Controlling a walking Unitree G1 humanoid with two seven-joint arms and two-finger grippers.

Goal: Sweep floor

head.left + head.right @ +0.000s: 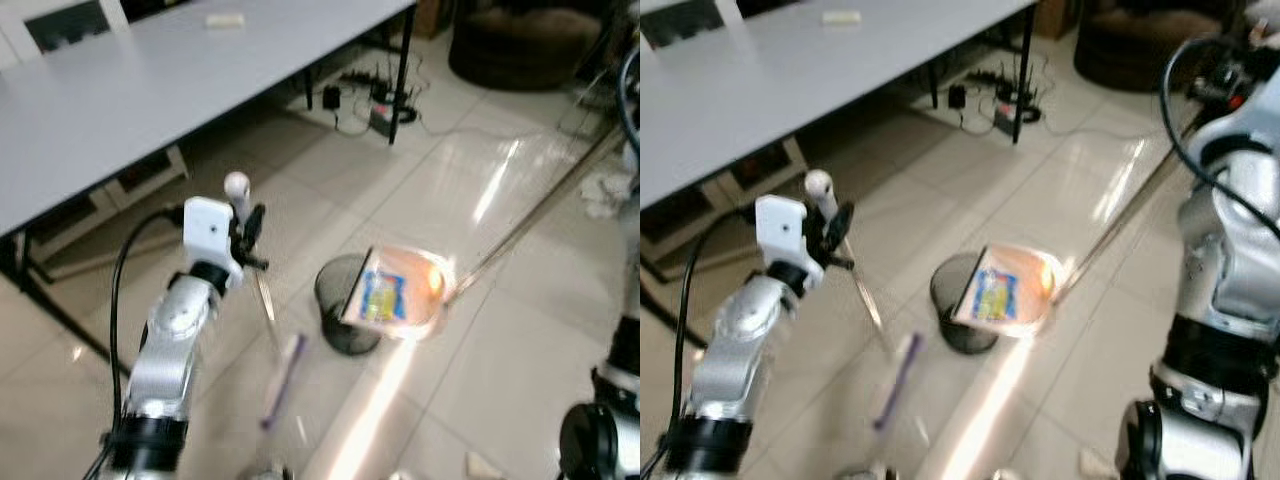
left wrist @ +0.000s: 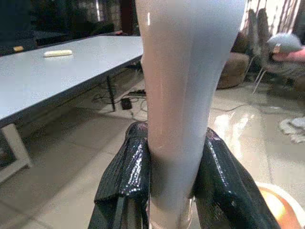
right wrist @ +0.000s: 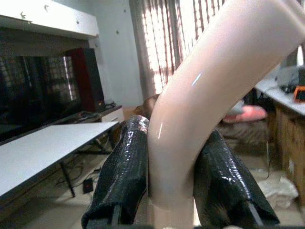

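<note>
The left gripper (image 1: 250,228) is squeezing the pale grey broom handle (image 2: 186,95), and in the left wrist view its two black fingers (image 2: 125,183) are pressing tight on both sides of it. The thin broom stick is slanting down from that gripper to a blurry purple brush end (image 1: 283,380) near the shiny tiled floor (image 1: 400,190). The right gripper (image 3: 171,191) is closed around the cream bent handle (image 3: 209,95) of a long-handled orange dustpan (image 1: 425,290). The dustpan's pole is running up and away toward the robot's right side. The pan is tipping over a small dark mesh waste bin (image 1: 340,300), and a blue and yellow wrapper (image 1: 383,296) is lying in the pan, right above the bin's mouth. So the bin is sitting just under the pan, between the two arms, and the broom's brush end is just beside the bin on the left arm's side. The right arm is the one that matters most here, I think, because the pan probably needs to tilt more for the wrapper to slide down into the bin. A big grey table (image 1: 150,80) is standing behind.
</note>
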